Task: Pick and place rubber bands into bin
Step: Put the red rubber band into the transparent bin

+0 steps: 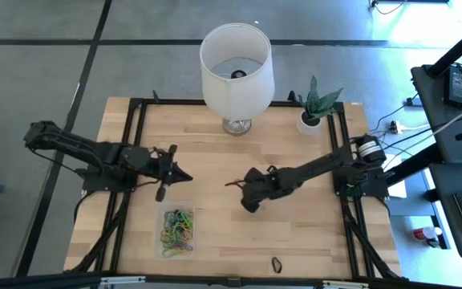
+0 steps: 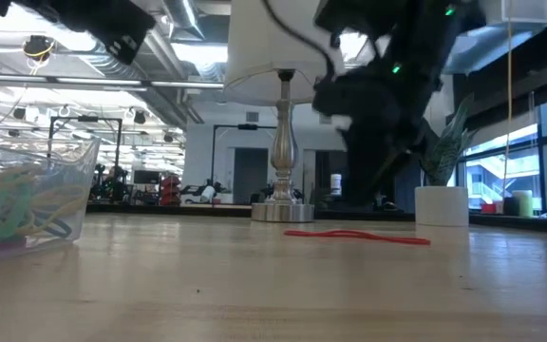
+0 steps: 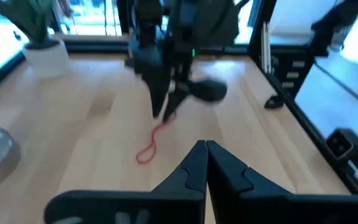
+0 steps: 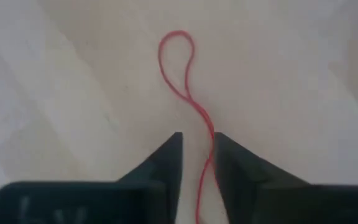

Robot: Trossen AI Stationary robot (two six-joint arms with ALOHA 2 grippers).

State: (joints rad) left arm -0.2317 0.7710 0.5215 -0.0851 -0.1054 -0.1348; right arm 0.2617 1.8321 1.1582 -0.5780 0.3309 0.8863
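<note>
Right pincer (image 4: pixel 197 149): angled low over mid-table, fingers slightly parted astride a red rubber band (image 4: pixel 188 87); left pincer (image 3: pixel 205 163): closed, empty, level above the bin (image 1: pixel 177 231).

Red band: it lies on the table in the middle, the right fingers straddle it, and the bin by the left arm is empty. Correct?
Not quite. The bin is not empty: the high view shows it holding a pile of coloured bands. The rest stands: the red band lies mid-table, with the right fingers straddling it.
</note>
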